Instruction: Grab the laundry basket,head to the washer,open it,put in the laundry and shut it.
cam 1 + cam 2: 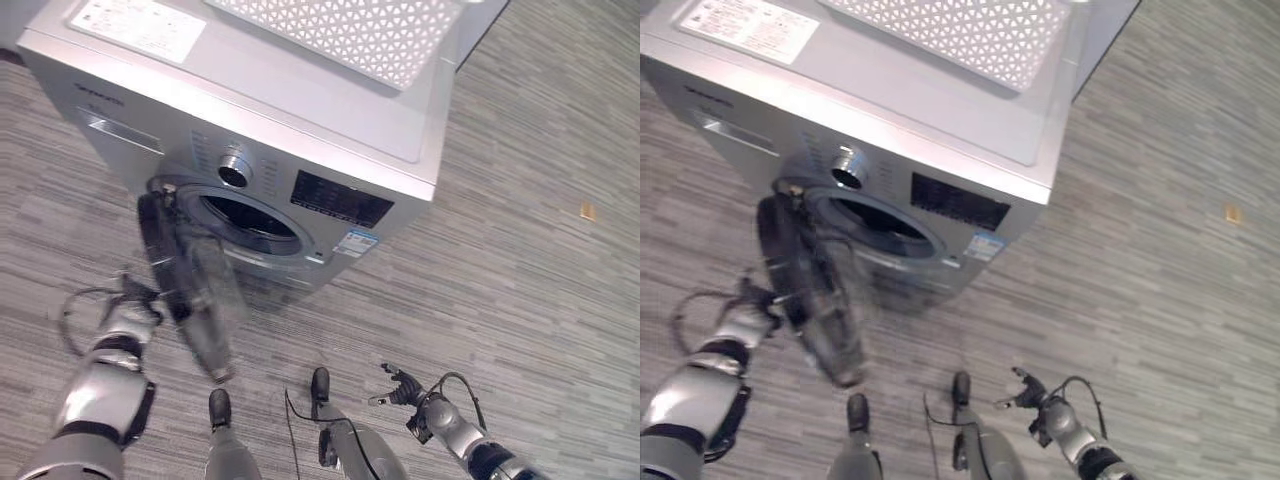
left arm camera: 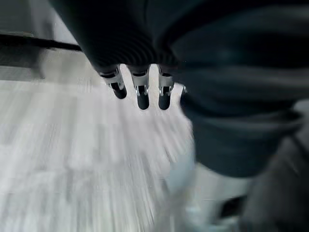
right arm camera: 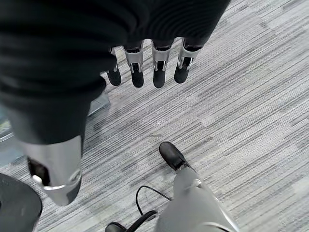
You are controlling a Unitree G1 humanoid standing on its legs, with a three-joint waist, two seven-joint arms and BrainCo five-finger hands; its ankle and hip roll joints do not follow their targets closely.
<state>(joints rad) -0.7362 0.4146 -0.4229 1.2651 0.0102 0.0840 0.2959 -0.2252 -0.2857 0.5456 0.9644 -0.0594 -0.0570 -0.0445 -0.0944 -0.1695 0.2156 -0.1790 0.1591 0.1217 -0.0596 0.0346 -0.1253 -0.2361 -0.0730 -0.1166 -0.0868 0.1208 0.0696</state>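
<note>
**One washer, one basket, door hanging open**

So there's one silver front-load washer (image 1: 300, 150) on the striped grey carpet floor (image 1: 540, 270), and one white perforated laundry basket (image 1: 350, 30) sitting on top of it, toward the back. One round door (image 1: 190, 290), swung wide open on the robot's left side of the drum opening (image 1: 250, 218), which looks dark inside, so I can't make out any laundry in there. There's one knob (image 1: 233, 168) and one dark control panel (image 1: 340, 198) on the front, plus a white label sheet (image 1: 135, 25) on the lid.

The left hand (image 1: 135, 300) is right by the outer edge of the open door, probably touching it, but it's too smeared to say for sure. In its wrist view the fingers (image 2: 142, 92) hang straight and relaxed, holding nothing. The right hand (image 1: 400, 385) is low and well apart from the washer, fingers (image 3: 159, 72) straight and spread over bare floor, nothing in them.

One small tan scrap (image 1: 588, 211) lies on the floor off to the right.
</note>
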